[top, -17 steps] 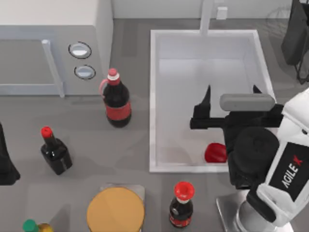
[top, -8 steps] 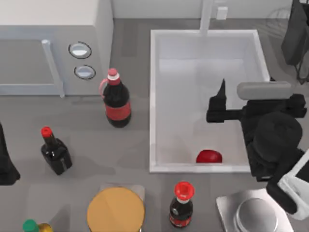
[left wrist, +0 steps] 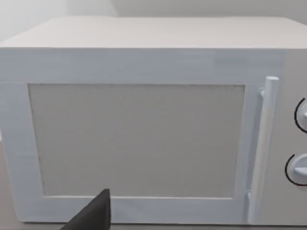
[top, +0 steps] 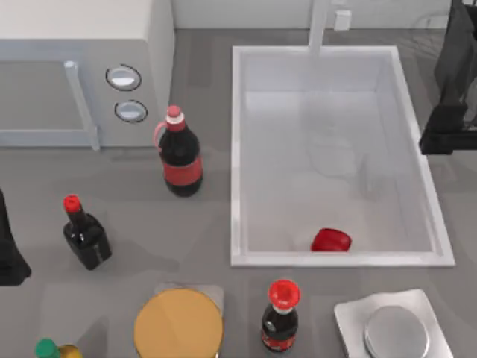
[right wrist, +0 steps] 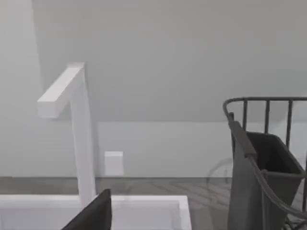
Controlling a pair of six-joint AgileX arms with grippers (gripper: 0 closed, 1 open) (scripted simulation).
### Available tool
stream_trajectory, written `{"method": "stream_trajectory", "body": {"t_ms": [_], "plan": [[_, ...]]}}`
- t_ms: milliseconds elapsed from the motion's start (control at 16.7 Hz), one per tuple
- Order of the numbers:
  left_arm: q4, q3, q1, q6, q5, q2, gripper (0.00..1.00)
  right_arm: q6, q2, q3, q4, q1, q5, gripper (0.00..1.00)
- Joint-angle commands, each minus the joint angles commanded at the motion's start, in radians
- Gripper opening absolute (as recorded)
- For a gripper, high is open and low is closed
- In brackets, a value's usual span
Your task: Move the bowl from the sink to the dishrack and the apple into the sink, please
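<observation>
Grey bench (top: 209, 224) spreads beneath my overhead camera, and I take the white sink (top: 235, 149) as my landmark. Inside it, the apple (top: 330, 240) lies on the basin floor close against the near wall, about midway across. A white faucet post (top: 319, 26) stands at the sink's far rim; my right wrist camera sees it too, with a dark wire dishrack (right wrist: 264, 158) beside it. Left of the sink a white microwave (top: 82, 71) sits with two round dials, and my left wrist camera faces its door and handle. Between microwave and sink stands a cola bottle (top: 179, 153) with a pale cap; a smaller dark bottle (top: 84, 233) with a red cap stands farther left of the sink. In front of the sink's near rim I see another red-capped bottle (top: 281, 317), an orange-yellow disc (top: 179, 324) to its left, and a square plate with a grey disc (top: 393, 332) to its right. My right tool (top: 447, 138) hangs just off the sink's right rim; I cannot tell how far it is open. My left arm (top: 9, 250) is parked far left of the sink; its tool's opening I cannot tell either.
</observation>
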Motion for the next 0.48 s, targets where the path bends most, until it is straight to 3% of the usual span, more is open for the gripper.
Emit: {"method": "stream_trajectory", "body": {"t_ms": [480], "plan": [[0.0, 0.0, 0.0, 0.0, 0.0, 0.0, 1.0, -0.005, -0.934, -0.204, -0.624, -0.219, -0.231, 1.0]]}}
